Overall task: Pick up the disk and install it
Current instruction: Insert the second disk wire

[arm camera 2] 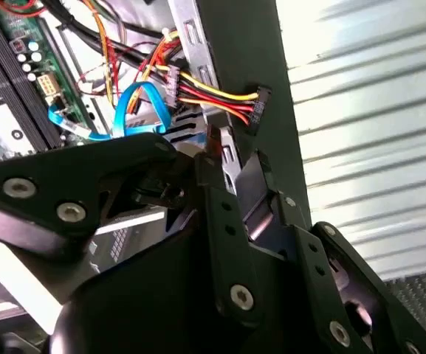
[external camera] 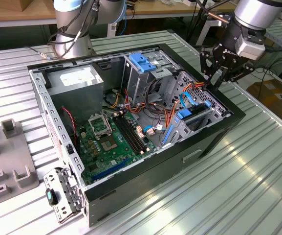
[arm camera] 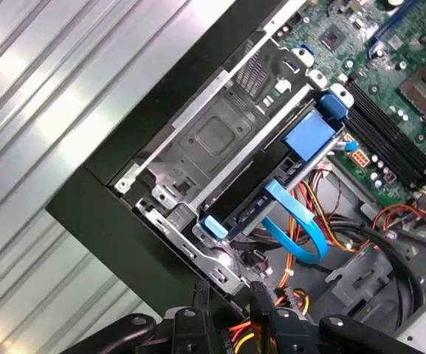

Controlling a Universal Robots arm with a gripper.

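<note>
Ribbed metal bench point(external camera: 258, 166), open PC case point(external camera: 219, 128) on top. Disk point(arm camera: 272, 193) seated in bay by case's front wall. Gripper point(external camera: 218, 77) just above the case edge, empty; jaw gap indeterminable. Install apparently done.

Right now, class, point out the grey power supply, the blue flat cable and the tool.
grey power supply point(external camera: 77, 78): exterior view, on the white label on its upper face.
blue flat cable point(arm camera: 297, 212): first wrist view, on the looping band.
tool point(external camera: 217, 81): exterior view, at its lower end above the case's edge.

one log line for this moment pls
gripper: above drive cage corner | disk: sitting in cage, blue frame showing | case: open
</note>
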